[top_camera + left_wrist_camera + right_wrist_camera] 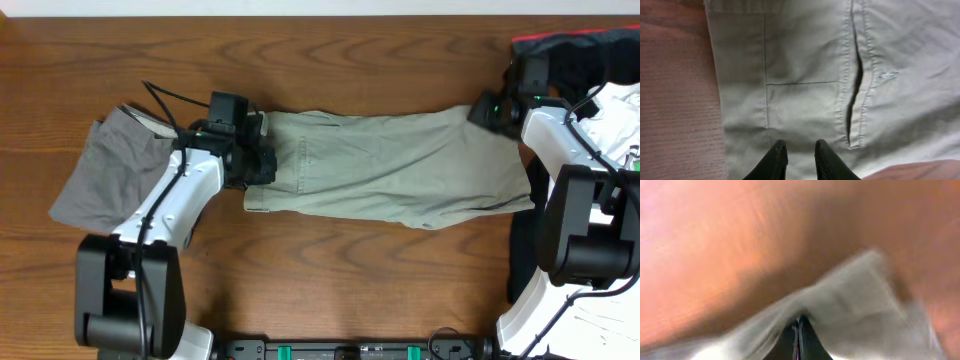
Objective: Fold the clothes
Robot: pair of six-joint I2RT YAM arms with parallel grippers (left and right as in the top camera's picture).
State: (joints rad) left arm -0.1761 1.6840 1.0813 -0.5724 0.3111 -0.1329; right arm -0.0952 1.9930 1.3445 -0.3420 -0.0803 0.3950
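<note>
The pale khaki shorts (400, 165) lie spread flat across the middle of the table, long side left to right. My left gripper (262, 165) hovers over their left end; in the left wrist view its fingers (801, 147) are slightly apart over the fabric (805, 60), beside a pocket slit. My right gripper (487, 110) is at the shorts' top right corner. The right wrist view is blurred, but it shows the fingers (799, 322) closed together with khaki cloth (855, 295) bunched around them.
Darker grey shorts (100, 175) lie crumpled at the left, under my left arm. A black red-trimmed garment (570, 45) and a white printed T-shirt (625, 110) lie at the far right. Bare wooden table (350, 60) shows behind the shorts.
</note>
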